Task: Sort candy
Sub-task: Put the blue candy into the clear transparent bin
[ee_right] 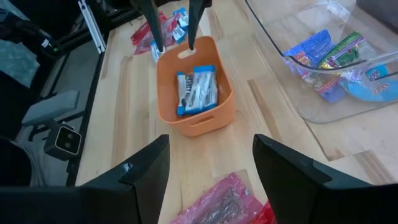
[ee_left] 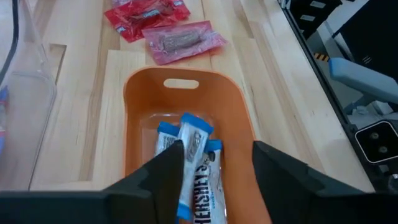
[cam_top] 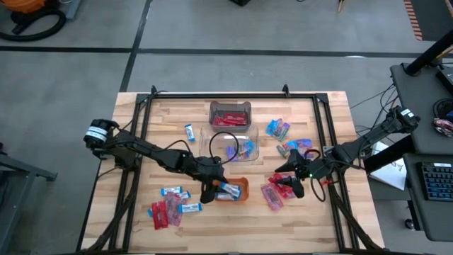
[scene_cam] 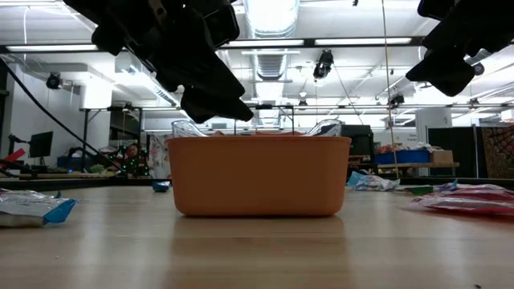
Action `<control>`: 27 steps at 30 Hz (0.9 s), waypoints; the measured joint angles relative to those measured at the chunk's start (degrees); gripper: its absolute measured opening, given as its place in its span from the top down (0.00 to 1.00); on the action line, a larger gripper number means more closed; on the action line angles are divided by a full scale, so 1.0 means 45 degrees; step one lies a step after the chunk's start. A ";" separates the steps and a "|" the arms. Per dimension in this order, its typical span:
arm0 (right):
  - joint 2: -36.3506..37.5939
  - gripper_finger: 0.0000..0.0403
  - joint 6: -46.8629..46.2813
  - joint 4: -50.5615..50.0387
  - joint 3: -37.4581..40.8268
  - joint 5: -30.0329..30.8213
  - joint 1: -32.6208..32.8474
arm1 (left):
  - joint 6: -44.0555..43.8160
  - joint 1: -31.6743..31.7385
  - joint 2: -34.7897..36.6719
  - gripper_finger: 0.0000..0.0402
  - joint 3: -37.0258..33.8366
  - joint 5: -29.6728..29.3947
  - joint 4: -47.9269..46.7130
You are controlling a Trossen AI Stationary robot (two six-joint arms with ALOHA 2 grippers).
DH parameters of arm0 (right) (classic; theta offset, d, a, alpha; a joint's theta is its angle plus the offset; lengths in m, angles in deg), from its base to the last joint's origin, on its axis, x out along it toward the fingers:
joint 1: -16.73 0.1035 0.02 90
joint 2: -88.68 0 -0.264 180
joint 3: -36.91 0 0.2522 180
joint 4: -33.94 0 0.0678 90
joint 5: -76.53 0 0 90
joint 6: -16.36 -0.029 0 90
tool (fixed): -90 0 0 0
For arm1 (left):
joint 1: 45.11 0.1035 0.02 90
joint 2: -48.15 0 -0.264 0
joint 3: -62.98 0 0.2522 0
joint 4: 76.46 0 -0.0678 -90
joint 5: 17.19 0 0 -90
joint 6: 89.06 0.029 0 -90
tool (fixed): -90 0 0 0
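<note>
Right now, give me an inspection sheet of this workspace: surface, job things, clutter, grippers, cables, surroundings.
Surface: pale wooden table inside a black frame.
Job's things: blue-and-white wrapped bars lying in the small orange tray; red packets loose at the table's left front; more red packets near the right arm; crinkly blue and purple sweets in a clear plastic bin; red ones in a dark grey bin.
Clutter: nothing seen.
Grippers: left gripper open just above the tray; right gripper open, empty, over the table's right side.
Cables: thin black loop over the bin.
Surroundings: grey floor, keyboard on a side desk.
</note>
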 joint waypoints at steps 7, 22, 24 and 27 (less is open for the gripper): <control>0.0000 0.45 -0.2270 0.0074 0.0000 0.2254 -0.0157 | 0.0550 0.0149 0.0903 0.52 0.0000 -0.0013 -0.1170; -0.0005 0.49 -0.4355 -0.1288 -0.0402 0.2648 -0.3147 | 0.2935 0.0145 0.5618 0.52 -0.0081 -0.2190 -0.4759; -0.0005 0.50 -0.4355 -0.1745 -0.0606 0.2643 -0.3629 | 0.3032 0.0155 0.6121 0.52 -0.0234 -0.2380 -0.4953; -0.0005 0.50 -0.4355 -0.2400 -0.0838 0.2643 -0.4358 | 0.3103 0.0169 0.6737 0.52 -0.0568 -0.2375 -0.5043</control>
